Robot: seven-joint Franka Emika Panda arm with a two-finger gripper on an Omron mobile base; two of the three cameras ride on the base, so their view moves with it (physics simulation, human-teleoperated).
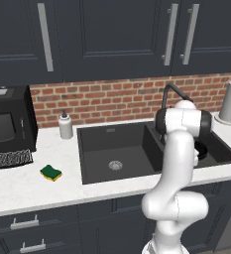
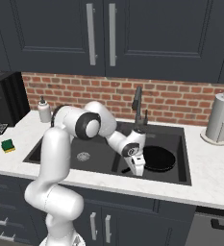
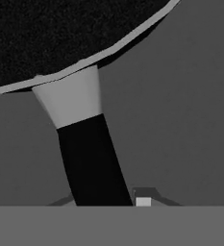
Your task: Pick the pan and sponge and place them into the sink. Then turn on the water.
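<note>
No legible writing on anything you see; pan lies in the sink right basin; your claw sits at its handle, grip unclear; sponge on surface left of sink.

The sink is set into the tabletop, below the brick wall. The pan lies in the sink's right basin, its handle pointing toward the pincer, which is lowered into that basin at the pan's near-left side. The faucet stands behind the sink. The sponge lies on the tabletop left of the sink, in front of the soap dispenser. The paper-towel roll stands right of the sink.
</note>
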